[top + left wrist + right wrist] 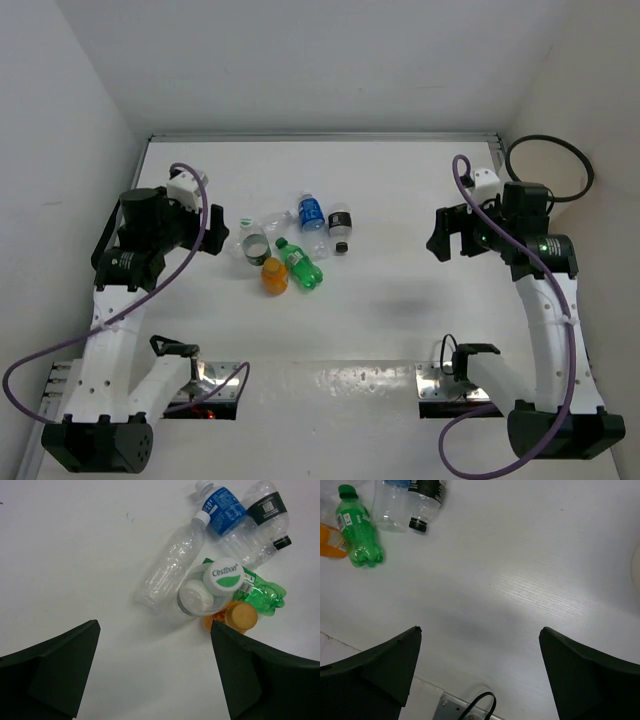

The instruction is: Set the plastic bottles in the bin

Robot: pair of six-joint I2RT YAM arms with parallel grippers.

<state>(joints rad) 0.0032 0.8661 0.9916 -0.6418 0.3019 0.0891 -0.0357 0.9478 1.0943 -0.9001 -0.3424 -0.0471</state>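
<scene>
Six plastic bottles [255, 243] in one huddle, a little left of centre in the top view. Lie on the white counter [400, 330], touching or overlapping. Green bottle [300, 263] and orange bottle [274, 275] at the lower edge of the heap. Blue-labelled bottle [311, 212] and dark-labelled bottle [340, 220] at the upper edge. Two clear ones at the left, one topped with a green-and-white cap [227, 576].

Bin [588, 165] at the upper right of the top view, by the right wall and behind the right arm, well apart from the bottles. Shows little more than a thin black rim against white.

Left fingers [216, 232] spread wide, gripping nothing. Hover just left of the heap and frame it in the left wrist view. Right fingers [438, 233] equally parted and bare, over blank counter at the right of the frame, well apart from the heap.

White all round: matte counter, plain walls [60, 120] at left, top and right of the frame, a pale strip along the far seam. Gleams near the bottom edge between two metal plates [225, 372]. Carries a soft grey shadow right of centre and a tiny dark speck [127, 515] in the upper part of the left wrist view. Purple cables [205, 210] looping along both arms.
</scene>
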